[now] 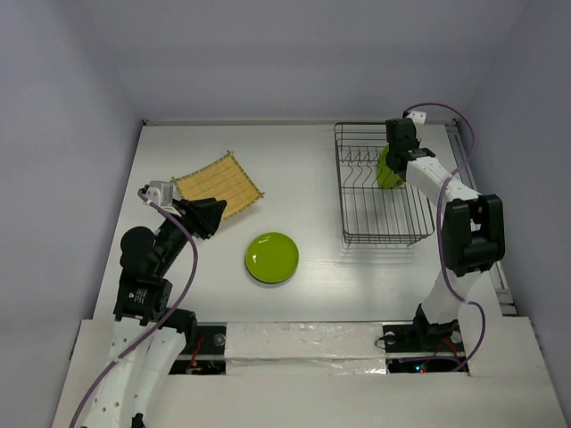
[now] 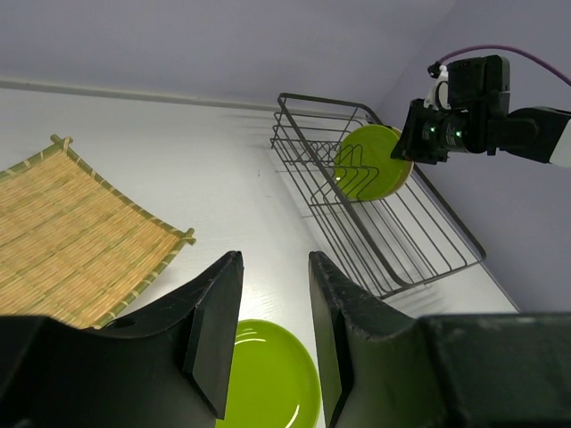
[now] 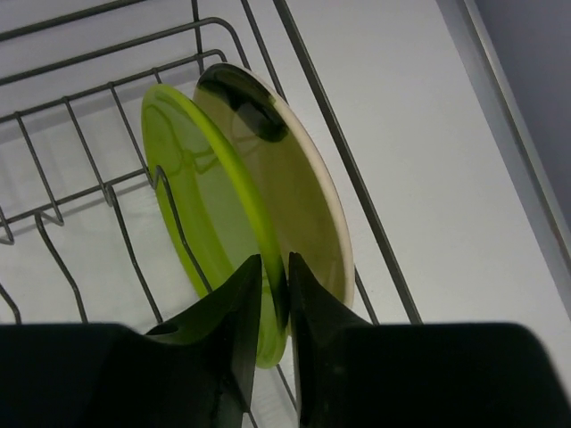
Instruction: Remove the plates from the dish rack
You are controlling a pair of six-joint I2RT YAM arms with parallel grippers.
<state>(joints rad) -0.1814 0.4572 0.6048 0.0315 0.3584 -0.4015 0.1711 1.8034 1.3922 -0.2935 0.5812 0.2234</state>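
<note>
Lime-green plate on white bench; second lime-green plate and cream plate, dark-smudged at its rim, in dark wire dish rack; tan bamboo mat with fine parallel stripes; walls pale lilac.

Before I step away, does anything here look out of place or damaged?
Nothing spilled or broken. The bamboo mat lies skewed to the table edges. The cream plate in the dish rack has a dark mark at its rim; pattern or dirt, I cannot tell.
</note>
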